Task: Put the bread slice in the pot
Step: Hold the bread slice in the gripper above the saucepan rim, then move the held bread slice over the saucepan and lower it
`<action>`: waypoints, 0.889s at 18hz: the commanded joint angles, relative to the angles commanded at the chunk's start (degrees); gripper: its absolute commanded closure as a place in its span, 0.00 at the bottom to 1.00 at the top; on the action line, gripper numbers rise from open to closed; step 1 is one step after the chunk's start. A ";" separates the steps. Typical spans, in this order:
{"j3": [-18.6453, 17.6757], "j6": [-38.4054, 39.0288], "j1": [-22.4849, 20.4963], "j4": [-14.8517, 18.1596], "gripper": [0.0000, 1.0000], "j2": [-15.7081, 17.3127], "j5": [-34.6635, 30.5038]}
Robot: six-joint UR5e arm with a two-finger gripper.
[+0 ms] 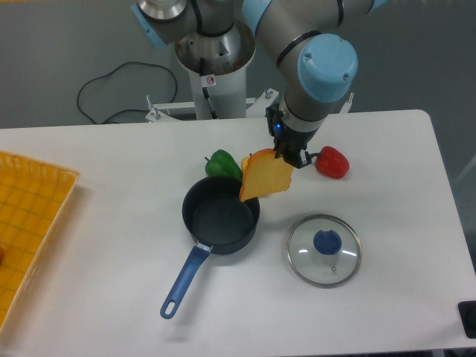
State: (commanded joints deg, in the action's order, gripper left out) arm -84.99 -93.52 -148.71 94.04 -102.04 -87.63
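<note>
Item: gripper (291,157), closed on the top corner of the bread slice (266,175), which hung tilted over the right rim of the pot (220,216). Step: holding it nearly still over the pot's rim. Next: probably shift left over the opening, then release.

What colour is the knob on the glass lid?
Blue, seen clearly in the fixed camera view: the knob sits at the glass lid's centre.
</note>
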 joint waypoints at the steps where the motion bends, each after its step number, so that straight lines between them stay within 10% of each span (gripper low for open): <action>1: 0.00 0.26 0.00 0.00 0.93 0.00 0.00; 16: 1.58 13.35 1.58 -3.25 0.94 1.58 6.40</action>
State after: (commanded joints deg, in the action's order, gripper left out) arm -83.41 -80.17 -147.13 90.80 -100.46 -81.22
